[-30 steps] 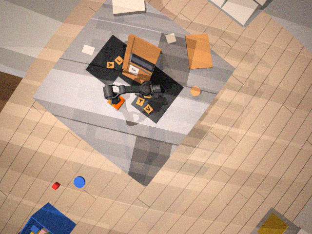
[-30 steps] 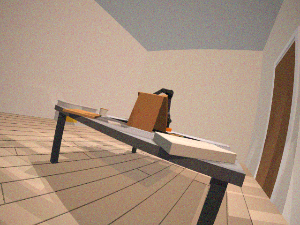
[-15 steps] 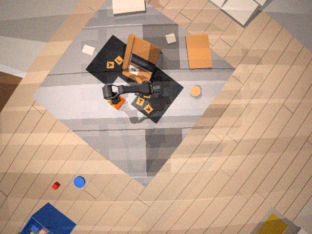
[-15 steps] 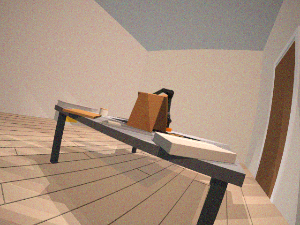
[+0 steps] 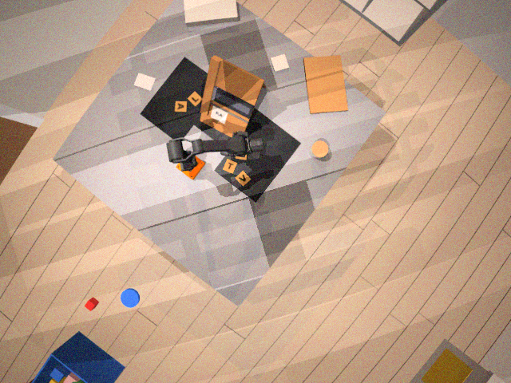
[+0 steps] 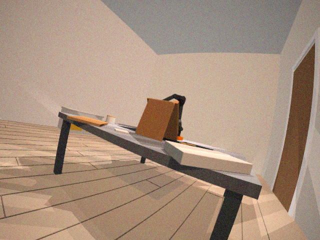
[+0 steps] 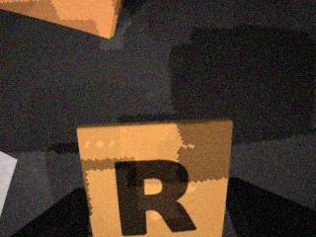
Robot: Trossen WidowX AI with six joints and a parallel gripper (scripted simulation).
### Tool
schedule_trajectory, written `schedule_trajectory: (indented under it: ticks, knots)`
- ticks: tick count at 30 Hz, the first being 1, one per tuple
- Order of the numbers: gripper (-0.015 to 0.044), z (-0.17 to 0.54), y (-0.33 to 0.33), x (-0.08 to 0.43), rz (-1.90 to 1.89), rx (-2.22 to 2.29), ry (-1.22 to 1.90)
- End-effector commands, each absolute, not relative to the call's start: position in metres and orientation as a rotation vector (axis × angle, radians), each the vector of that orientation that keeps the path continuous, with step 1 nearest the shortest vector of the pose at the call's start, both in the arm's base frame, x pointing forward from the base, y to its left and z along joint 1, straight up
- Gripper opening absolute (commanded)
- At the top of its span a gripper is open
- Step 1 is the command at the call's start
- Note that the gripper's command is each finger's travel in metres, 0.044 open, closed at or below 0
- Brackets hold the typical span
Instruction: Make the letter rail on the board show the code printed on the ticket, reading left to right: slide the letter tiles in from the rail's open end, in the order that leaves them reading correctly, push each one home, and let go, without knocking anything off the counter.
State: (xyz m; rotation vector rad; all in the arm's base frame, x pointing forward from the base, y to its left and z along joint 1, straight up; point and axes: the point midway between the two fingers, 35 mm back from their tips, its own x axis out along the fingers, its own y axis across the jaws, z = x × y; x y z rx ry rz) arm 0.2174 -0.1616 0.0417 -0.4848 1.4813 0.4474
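Gripping the R tile (image 7: 158,183), the closed-in jaws of the gripper (image 5: 255,144) are over the black mat (image 5: 276,140), near the board (image 5: 233,125); the T tile (image 5: 229,165) and V tile (image 5: 242,178) lie on the mat, near each other

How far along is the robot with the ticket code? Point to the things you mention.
No tile is plainly in the rail (image 5: 232,101) yet, though its inside is dark. In hand: the claw (image 5: 256,144) grips the R (image 7: 155,190), off the rail. Left: bringing R over and sliding it in, then any others the ticket (image 5: 219,114) calls for; its print is too blurred to read.
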Motion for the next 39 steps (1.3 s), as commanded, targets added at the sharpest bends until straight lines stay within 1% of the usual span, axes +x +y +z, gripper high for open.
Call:
schedule_trajectory:
  ticks: [1,13,25,39]
  knots:
    - [0.0000,0.048,-0.165,0.236,0.394,-0.451,1.404]
    - [0.0000,0.089,-0.174,0.309,0.249,-0.290,1.060]
    - [0.0000,0.152,-0.177,0.369,0.227,-0.136,0.718]
    - [0.0000,0.160,-0.177,0.374,0.232,-0.120,0.680]
